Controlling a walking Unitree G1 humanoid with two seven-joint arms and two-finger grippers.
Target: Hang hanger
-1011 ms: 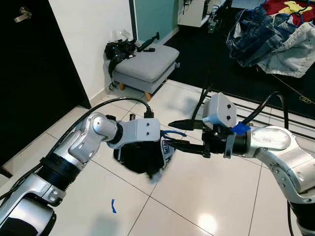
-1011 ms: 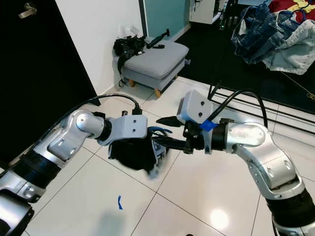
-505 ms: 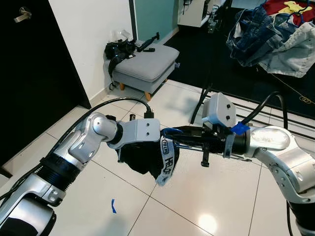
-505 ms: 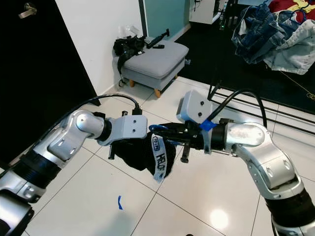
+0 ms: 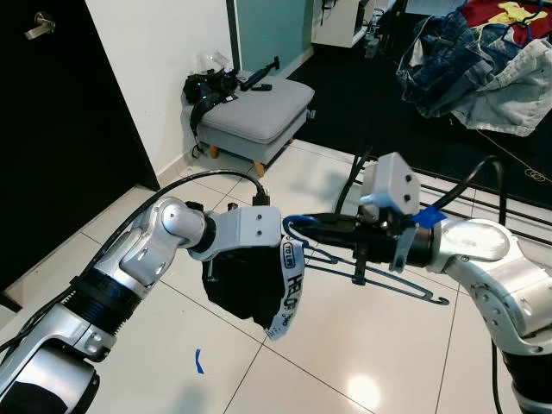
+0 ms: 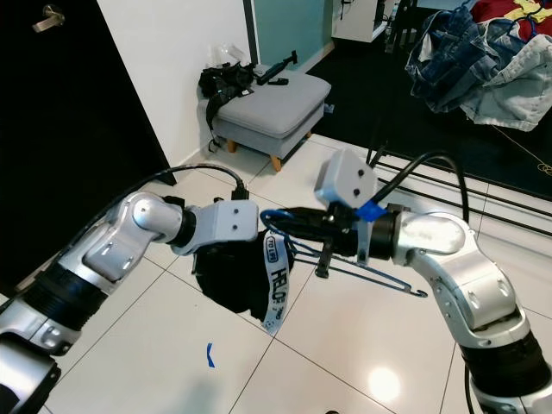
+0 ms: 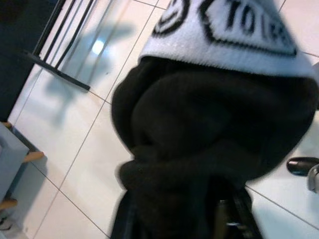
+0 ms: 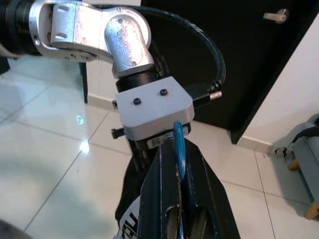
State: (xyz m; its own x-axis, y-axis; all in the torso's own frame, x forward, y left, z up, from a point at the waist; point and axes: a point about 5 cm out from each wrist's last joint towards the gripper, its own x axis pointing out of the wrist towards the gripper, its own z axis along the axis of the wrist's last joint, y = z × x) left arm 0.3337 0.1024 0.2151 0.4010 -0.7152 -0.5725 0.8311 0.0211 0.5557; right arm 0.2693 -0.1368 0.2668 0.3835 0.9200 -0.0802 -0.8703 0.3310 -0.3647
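Left eye view: the right gripper (image 5: 321, 226) is clamped on the blue hook of the hanger (image 5: 379, 280), whose dark bar slants out below the forearm above the tiled floor (image 5: 259, 379). A black garment (image 5: 246, 289) with a white lettered band hangs under the left gripper (image 5: 250, 259) (fingers buried in cloth, so I cannot tell their spread).

Left wrist view: black fabric bunches between the fingers (image 7: 239, 219).

Right wrist view: the two fingers (image 8: 154, 199) pinch the blue hook (image 8: 178, 149).

One hanger (image 5: 345, 259), one black garment (image 5: 246, 285), one grey footstool (image 5: 254, 112).
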